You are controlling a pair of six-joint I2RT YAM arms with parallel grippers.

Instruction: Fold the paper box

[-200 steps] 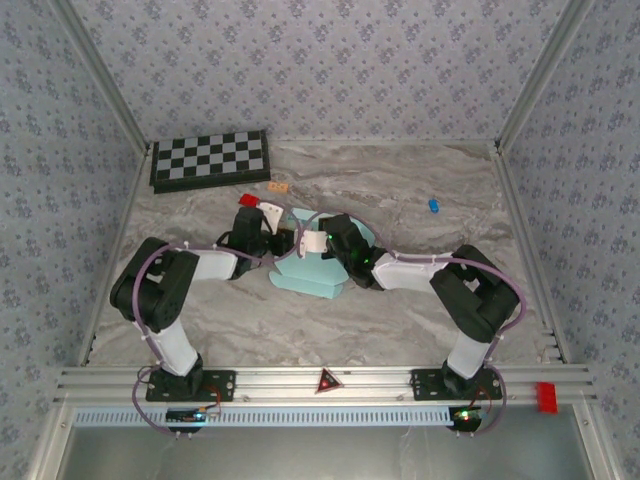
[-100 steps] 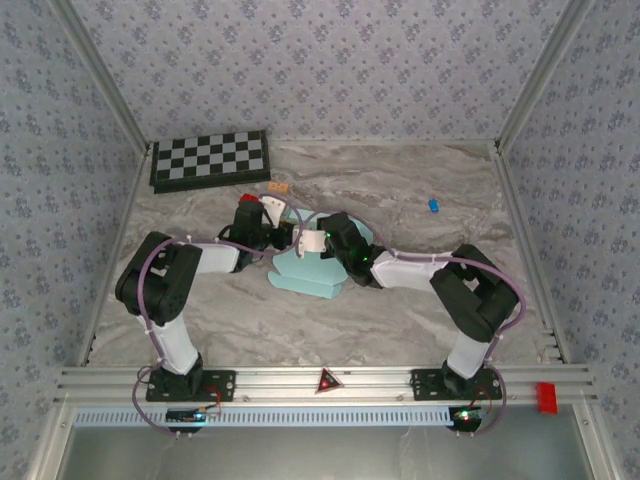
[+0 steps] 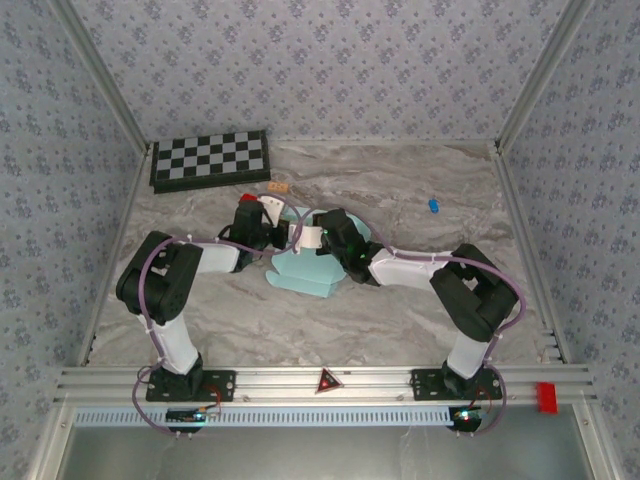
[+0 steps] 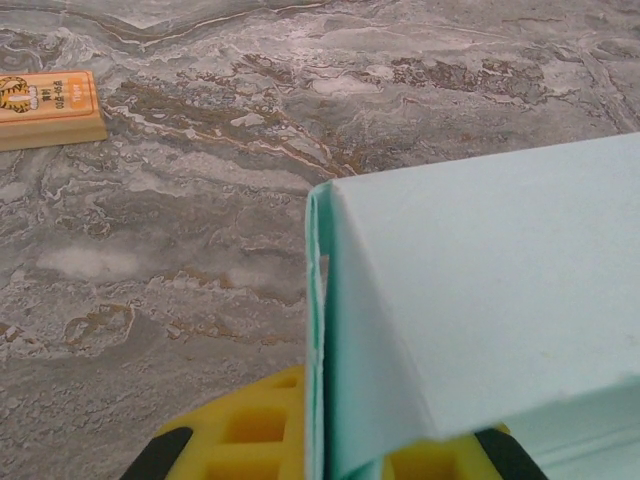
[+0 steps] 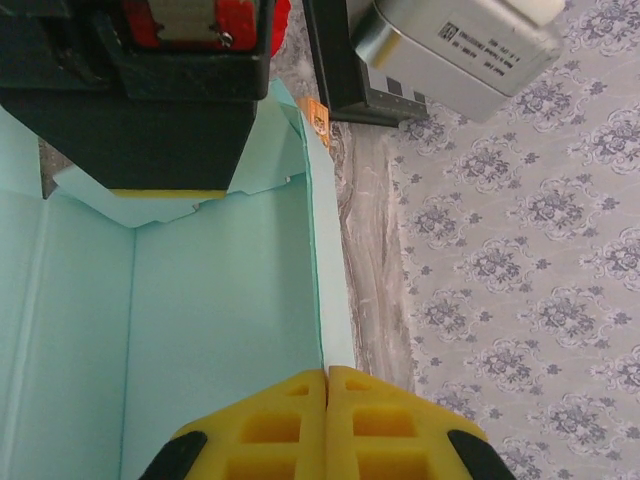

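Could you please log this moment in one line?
left gripper: shut on paper box | right gripper: shut on paper box | paper box: partly folded

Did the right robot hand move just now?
Yes. In the top view the right gripper slid slightly left and back, toward the checkerboard, still pinching the paper box.
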